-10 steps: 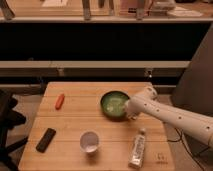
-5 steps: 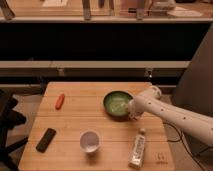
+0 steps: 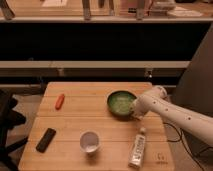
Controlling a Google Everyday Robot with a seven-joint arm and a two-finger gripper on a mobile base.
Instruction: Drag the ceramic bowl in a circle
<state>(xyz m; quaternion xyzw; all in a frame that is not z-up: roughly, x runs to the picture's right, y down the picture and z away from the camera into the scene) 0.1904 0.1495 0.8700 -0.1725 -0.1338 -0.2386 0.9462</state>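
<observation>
The ceramic bowl (image 3: 120, 103) is round and dark green with a paler speckled inside. It sits on the wooden table (image 3: 75, 120), right of centre. My gripper (image 3: 134, 111) is at the bowl's right rim, at the end of the white arm (image 3: 175, 116) that comes in from the lower right. The gripper's tip is hidden behind the wrist and the bowl's edge.
A small white cup (image 3: 90, 141) stands near the front centre. A white tube (image 3: 137, 149) lies at the front right. A black flat device (image 3: 46, 139) lies at the front left. An orange-red object (image 3: 60, 101) lies at the back left. Dark shelving runs behind the table.
The bowl and my gripper have shifted a little to the right across the table. The other objects have not moved.
</observation>
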